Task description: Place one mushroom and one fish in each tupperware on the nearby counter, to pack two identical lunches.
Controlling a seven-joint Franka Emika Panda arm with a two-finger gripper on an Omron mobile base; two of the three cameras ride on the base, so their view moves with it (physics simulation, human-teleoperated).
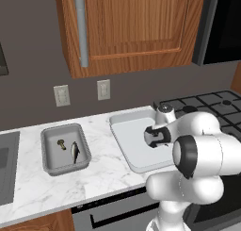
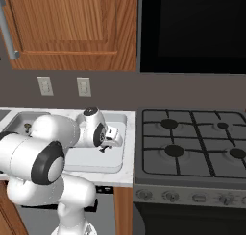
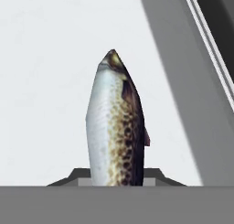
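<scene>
My gripper [image 3: 116, 177] is shut on a spotted fish [image 3: 114, 127], which sticks out past the finger tips over the pale floor of the larger, shallow tupperware [image 3: 41, 81]. In the left base view the hand [image 1: 154, 136] hovers above that pale tub [image 1: 129, 143], near its right side. To the left on the counter [image 1: 103, 173] stands the small, darker tupperware [image 1: 47, 152], holding a mushroom [image 1: 61, 143] and another fish [image 1: 75, 151]. In the right base view the hand [image 2: 106, 142] sits over the pale tub [image 2: 91, 161].
A black gas stovetop [image 2: 192, 143] lies right of the pale tub. A steel sink [image 1: 7, 164] is at the far left. A wooden cabinet [image 1: 132, 27] hangs overhead, with two wall outlets [image 1: 103, 89] beneath it.
</scene>
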